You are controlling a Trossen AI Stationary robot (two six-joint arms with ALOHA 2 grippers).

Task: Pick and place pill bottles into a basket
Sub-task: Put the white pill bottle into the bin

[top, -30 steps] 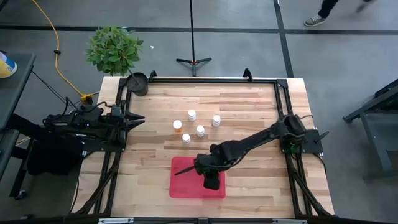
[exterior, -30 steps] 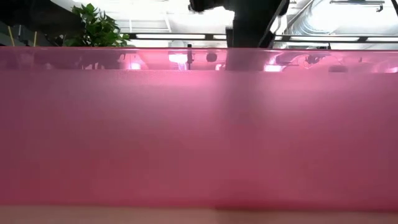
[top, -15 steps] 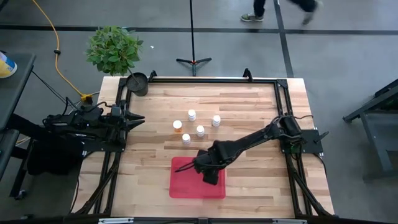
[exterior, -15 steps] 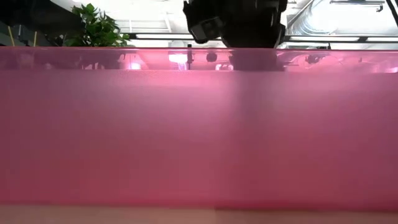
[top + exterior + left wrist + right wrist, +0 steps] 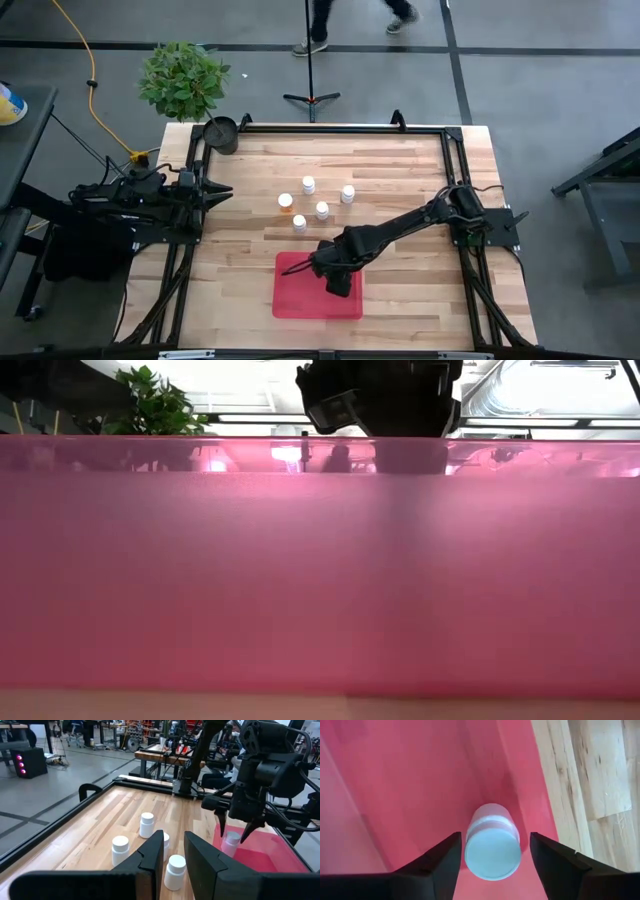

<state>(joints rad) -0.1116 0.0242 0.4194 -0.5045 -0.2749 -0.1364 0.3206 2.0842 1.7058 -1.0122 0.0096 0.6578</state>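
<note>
a workshop or robotics lab: grey concrete floor (image 5: pixel 520 90) with taped lines, workbenches (image 5: pixel 165 757) crowded with gear behind, a tripod stand (image 5: pixel 310 98), a person (image 5: pixel 320 25) walking past.

Right claw (image 5: pixel 234 827) over bottle (image 5: pixel 230 843)

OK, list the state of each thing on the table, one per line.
Right gripper: open, over the red tray.
Bottle in tray: upright, capped, standing free between the fingers.
Five bottles on the wood: upright, capped, outside the tray.
Red tray: flat, holding one bottle.
Left gripper: open, parked at the table's left edge.
</note>
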